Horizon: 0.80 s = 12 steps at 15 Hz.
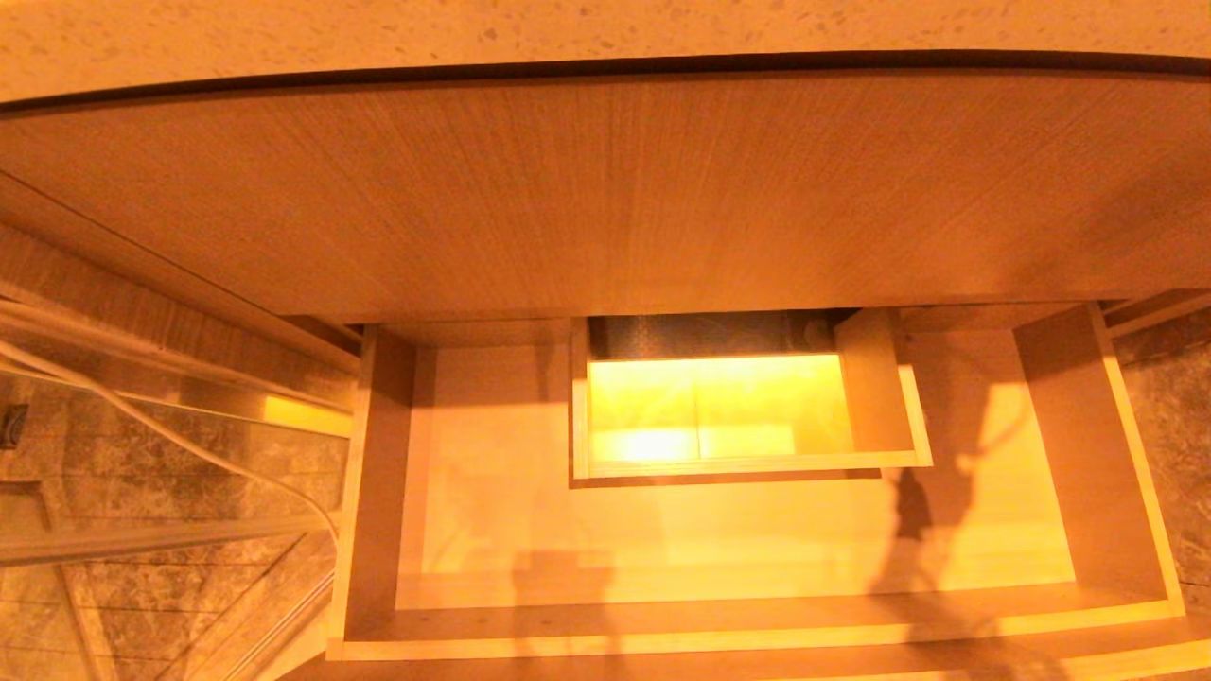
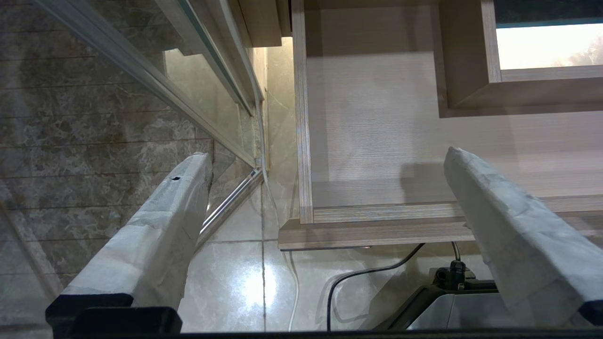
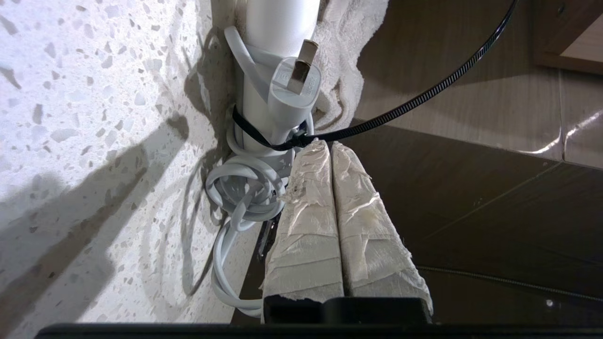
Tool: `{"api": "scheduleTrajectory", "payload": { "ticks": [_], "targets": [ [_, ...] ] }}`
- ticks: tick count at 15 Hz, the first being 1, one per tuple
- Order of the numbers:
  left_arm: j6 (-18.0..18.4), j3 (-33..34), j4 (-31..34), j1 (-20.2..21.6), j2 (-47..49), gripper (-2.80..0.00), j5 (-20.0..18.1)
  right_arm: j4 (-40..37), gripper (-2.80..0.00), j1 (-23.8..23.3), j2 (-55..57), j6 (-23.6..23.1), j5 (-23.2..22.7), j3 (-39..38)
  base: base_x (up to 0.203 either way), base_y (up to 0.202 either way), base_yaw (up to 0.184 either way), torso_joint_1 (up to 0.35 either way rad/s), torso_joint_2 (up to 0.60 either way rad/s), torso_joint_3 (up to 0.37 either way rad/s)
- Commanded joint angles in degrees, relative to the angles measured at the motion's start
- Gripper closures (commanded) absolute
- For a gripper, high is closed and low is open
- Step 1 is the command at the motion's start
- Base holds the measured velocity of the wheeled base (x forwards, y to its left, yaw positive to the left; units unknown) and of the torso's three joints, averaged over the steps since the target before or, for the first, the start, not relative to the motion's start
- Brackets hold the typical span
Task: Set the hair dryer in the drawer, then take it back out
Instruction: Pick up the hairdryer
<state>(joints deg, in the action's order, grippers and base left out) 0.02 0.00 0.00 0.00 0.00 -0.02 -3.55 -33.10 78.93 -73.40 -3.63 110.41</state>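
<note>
Drawer [image 1: 747, 530] pulled out under wood front panel [image 1: 605, 189], holding nothing. Hair dryer [image 3: 278, 28] outside drawer, on speckled countertop [image 3: 94, 141], cord [image 3: 240, 197] coiled, plug [image 3: 294, 89] strapped on. Left gripper [image 2: 325, 160] fingers spread wide, hovering above drawer's corner. Right gripper [image 3: 330, 146] fingers pressed together, tips beside dryer.

drawer [image 1: 747, 558] pulled out under the surface [image 1: 568, 28], boxed notch [image 1: 738, 416] at mid-back. hair dryer [image 3: 278, 28] lies on the surface by a towel [image 3: 344, 52], coiled cord [image 3: 245, 188] beside it near the edge.
</note>
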Motion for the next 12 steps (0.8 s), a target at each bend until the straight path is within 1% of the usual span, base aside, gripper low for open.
{"api": "scheduleTrajectory", "payload": {
  "ticks": [1, 5, 10, 12],
  "targets": [
    [0.0, 0.0, 0.0, 0.0, 0.0, -2.80, 0.0, 0.1, -2.80, 0.1, -0.7, -0.8, -1.0, -0.3, 0.000, 0.000, 0.000, 0.000, 0.00, 0.000],
    [0.0, 0.0, 0.0, 0.0, 0.0, -2.80, 0.0, 0.1, -2.80, 0.1, -4.6, -0.5, -1.0, -5.9, 0.000, 0.000, 0.000, 0.000, 0.00, 0.000],
    [0.0, 0.0, 0.0, 0.0, 0.0, -2.80, 0.0, 0.9, -2.80, 0.0, -3.7, -0.7, -0.3, -6.0, 0.000, 0.000, 0.000, 0.000, 0.00, 0.000],
    [0.0, 0.0, 0.0, 0.0, 0.0, -2.80, 0.0, 0.9, -2.80, 0.1, -3.1, -0.9, 2.3, -6.1, 0.000, 0.000, 0.000, 0.000, 0.00, 0.000]
  ]
}}
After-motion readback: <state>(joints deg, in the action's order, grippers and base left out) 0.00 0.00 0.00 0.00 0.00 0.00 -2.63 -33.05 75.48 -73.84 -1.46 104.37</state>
